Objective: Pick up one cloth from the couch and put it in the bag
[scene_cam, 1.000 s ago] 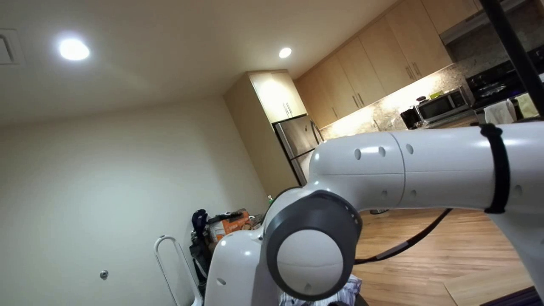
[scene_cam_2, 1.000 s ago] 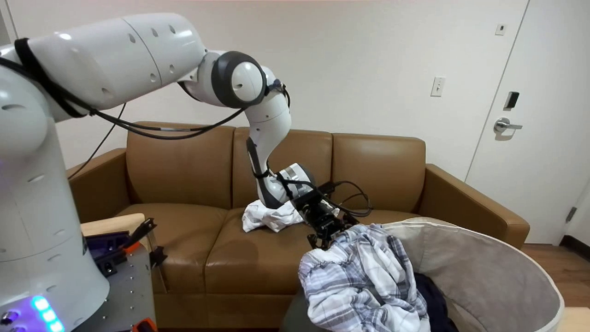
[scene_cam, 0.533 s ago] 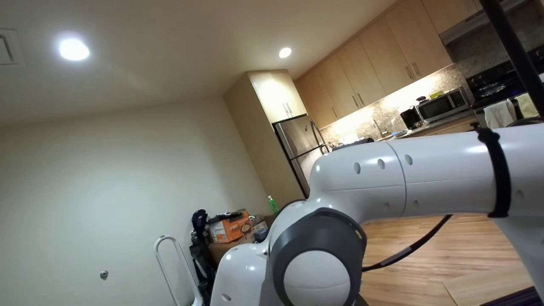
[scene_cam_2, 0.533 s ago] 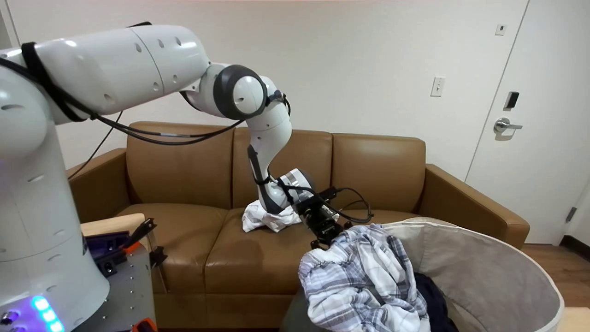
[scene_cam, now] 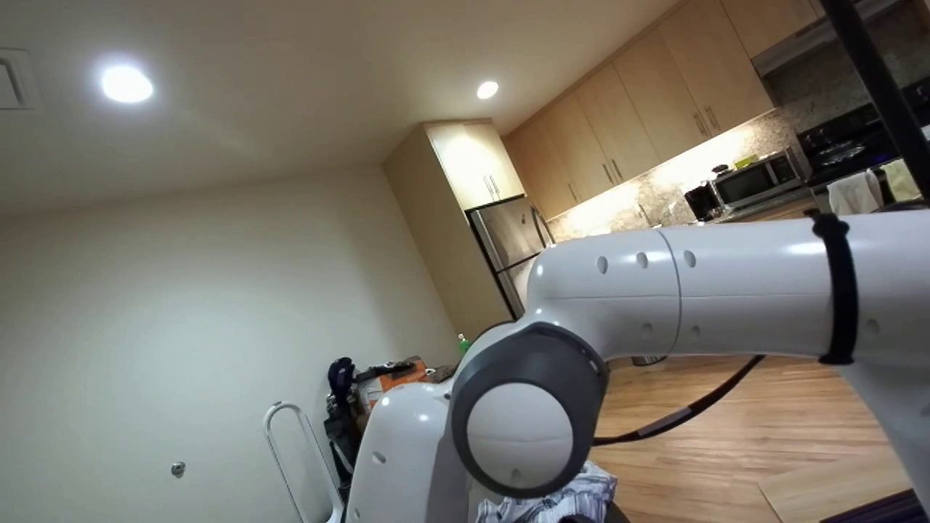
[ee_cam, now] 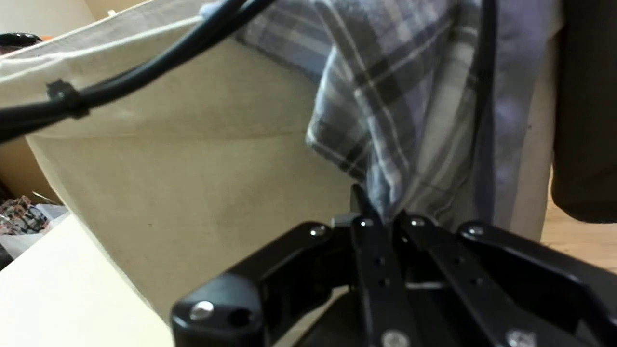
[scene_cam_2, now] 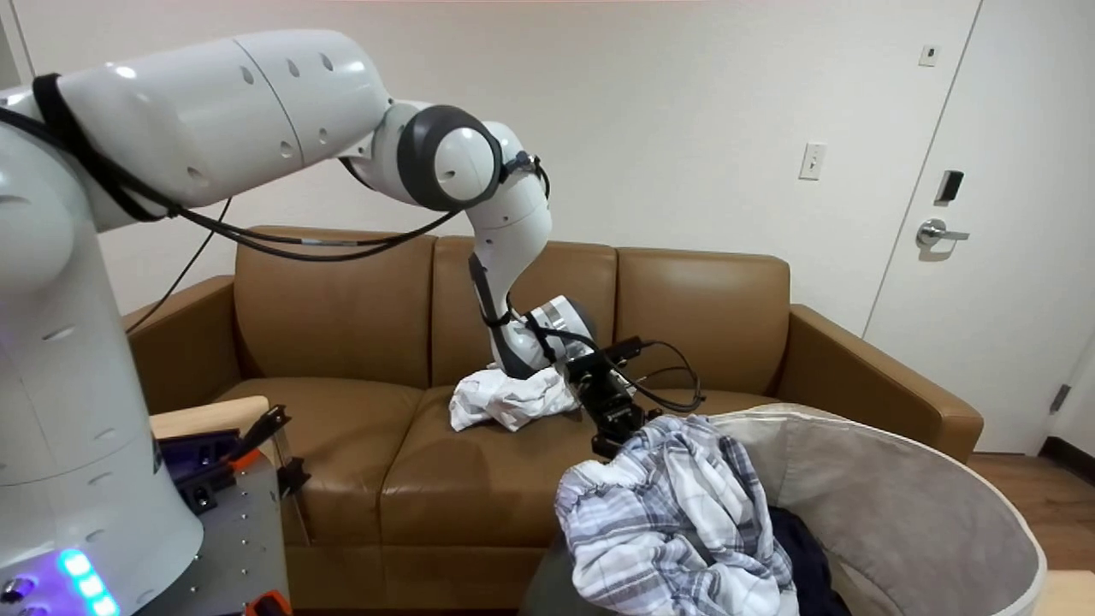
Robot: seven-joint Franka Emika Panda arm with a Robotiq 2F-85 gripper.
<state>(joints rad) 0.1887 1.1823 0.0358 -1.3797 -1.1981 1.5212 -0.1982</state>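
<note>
The plaid cloth (scene_cam_2: pixel 671 522), white, grey and blue, lies bunched over the near side of the bag (scene_cam_2: pixel 907 500), a wide light-grey receptacle. In the wrist view a corner of that plaid cloth (ee_cam: pixel 366 111) hangs down outside the bag's wall (ee_cam: pixel 207 178). My gripper (ee_cam: pixel 384 214) is shut on the tip of this corner. In an exterior view the gripper (scene_cam_2: pixel 620 441) sits at the couch side of the bag, its tips partly behind the cloth. A white cloth (scene_cam_2: pixel 505 399) rests crumpled on the brown couch (scene_cam_2: pixel 462 496).
Dark fabric (scene_cam_2: pixel 804 556) lies inside the bag. A black cable (ee_cam: pixel 159 67) crosses the wrist view. The couch's armrest (scene_cam_2: pixel 890 376) stands behind the bag. A metal stand (scene_cam_2: pixel 231 547) with clamps is beside the robot's base.
The jaws have gone from open to shut, taking the plaid cloth's corner. The arm dipped, then rose again and shifted slightly right in an exterior view. The bunched cloth stayed nearly still.
</note>
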